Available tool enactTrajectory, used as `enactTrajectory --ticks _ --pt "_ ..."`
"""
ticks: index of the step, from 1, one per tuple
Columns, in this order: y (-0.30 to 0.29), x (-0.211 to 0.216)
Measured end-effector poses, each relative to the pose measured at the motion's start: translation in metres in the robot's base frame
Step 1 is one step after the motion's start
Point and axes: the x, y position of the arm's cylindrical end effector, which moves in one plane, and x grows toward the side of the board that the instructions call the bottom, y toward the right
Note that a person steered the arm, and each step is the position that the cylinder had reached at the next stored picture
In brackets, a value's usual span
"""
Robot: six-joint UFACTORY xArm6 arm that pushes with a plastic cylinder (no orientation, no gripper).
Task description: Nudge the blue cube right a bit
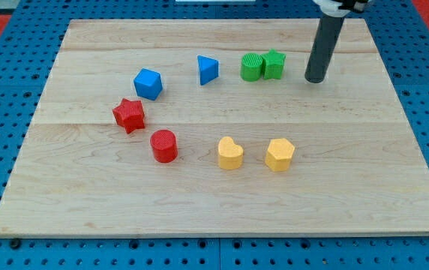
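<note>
Fingers are absent, so no spread or pinch shows: only my tip [316,79], far right of the blue cube [148,83] on the counter's [349,195] upper left, which should circle to the cube's left face and push gently toward the blue triangle [208,70].

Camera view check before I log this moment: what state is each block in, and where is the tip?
blue cube: untouched, left of centre
blue triangle: alone
green cylinder: touching green star
red star: free
red cylinder: upright
yellow heart: free
yellow hexagon: free
my tip: right of green star, apart
</note>
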Motion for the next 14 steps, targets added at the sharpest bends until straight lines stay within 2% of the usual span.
enactTrajectory --ticks 1,2,3,8,10,11,12,13,14 --pt "0.012 0.041" --pt "0.045 0.152" --pt "0.040 0.260" --pt "-0.045 0.262" --pt "-0.172 0.257" --pt "-0.267 0.218" --pt "-0.333 0.167" --pt "-0.374 0.123" --pt "-0.387 0.099"
